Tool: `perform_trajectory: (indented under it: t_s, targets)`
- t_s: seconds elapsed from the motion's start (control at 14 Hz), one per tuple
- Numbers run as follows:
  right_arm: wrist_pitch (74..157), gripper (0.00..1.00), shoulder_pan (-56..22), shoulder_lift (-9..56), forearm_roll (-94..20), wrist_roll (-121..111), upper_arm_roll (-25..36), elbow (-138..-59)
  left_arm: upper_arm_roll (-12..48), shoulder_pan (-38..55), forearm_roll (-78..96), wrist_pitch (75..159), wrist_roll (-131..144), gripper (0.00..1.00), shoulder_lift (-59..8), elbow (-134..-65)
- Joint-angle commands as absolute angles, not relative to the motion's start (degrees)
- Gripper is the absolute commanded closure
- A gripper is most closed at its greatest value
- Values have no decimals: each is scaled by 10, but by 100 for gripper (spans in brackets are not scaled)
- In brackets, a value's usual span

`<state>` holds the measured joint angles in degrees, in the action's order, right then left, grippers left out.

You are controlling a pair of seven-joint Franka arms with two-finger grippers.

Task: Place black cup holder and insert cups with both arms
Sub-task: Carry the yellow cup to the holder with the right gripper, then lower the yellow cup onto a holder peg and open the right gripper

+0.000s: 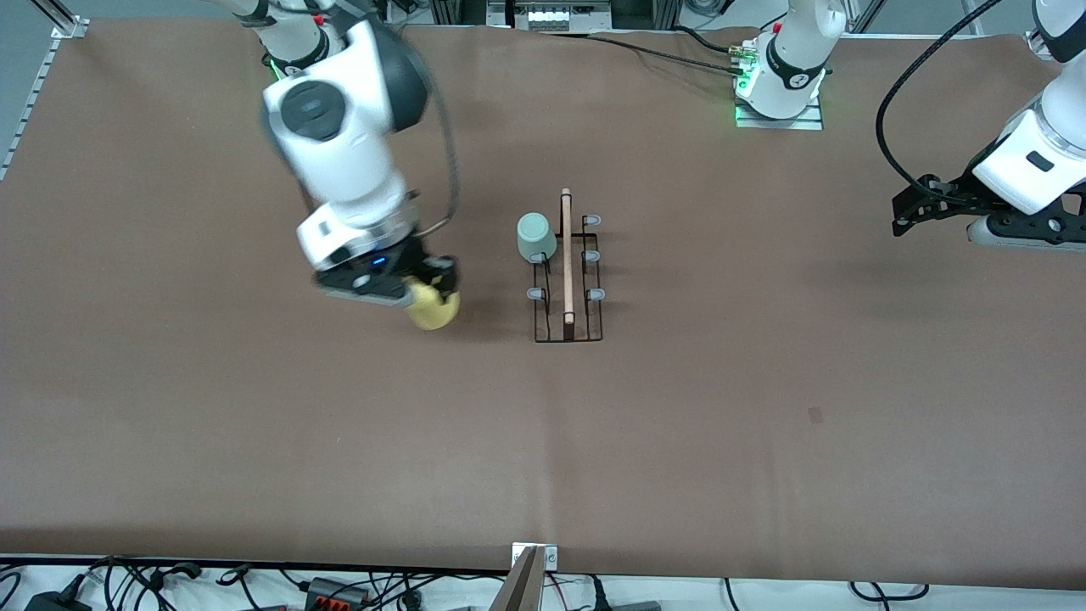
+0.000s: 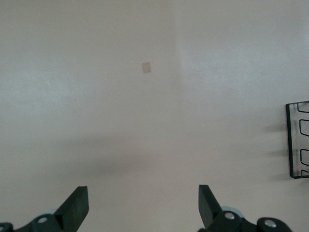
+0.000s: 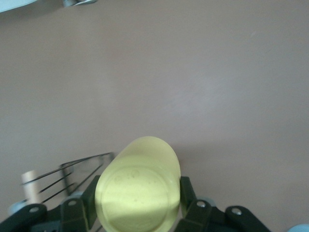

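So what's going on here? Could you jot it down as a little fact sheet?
rack: black cup holder stands mid-table, upright
on rack: sage green cup upside down on a peg
right gripper: fingers shut on yellow cup, beside the rack toward the right arm's end
left gripper: fingers open, holding nothing, waiting at the left arm's end
pegs free: five

Even overhead light, soft shadows; the right arm (image 1: 339, 144) is motion-blurred.
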<state>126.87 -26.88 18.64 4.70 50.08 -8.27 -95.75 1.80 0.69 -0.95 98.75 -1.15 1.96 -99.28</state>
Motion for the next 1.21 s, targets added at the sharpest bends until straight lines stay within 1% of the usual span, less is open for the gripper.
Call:
perform_trajectory:
  t_s: [0.0, 0.21, 0.71, 1.14]
  targets:
    - [1259, 92, -314, 248, 50, 557, -76, -887, 25, 2, -21, 981, -8, 0, 25, -992]
    - [1261, 92, -352, 285, 55, 587, -75, -853, 25, 2, -21, 981, -8, 0, 25, -992]
    - [1299, 90, -366, 315, 82, 588, -76, -848, 25, 2, -21, 981, -8, 0, 26, -992]
    - [1301, 89, -381, 338, 112, 599, -75, -849, 25, 2, -21, 981, -8, 0, 26, -992]
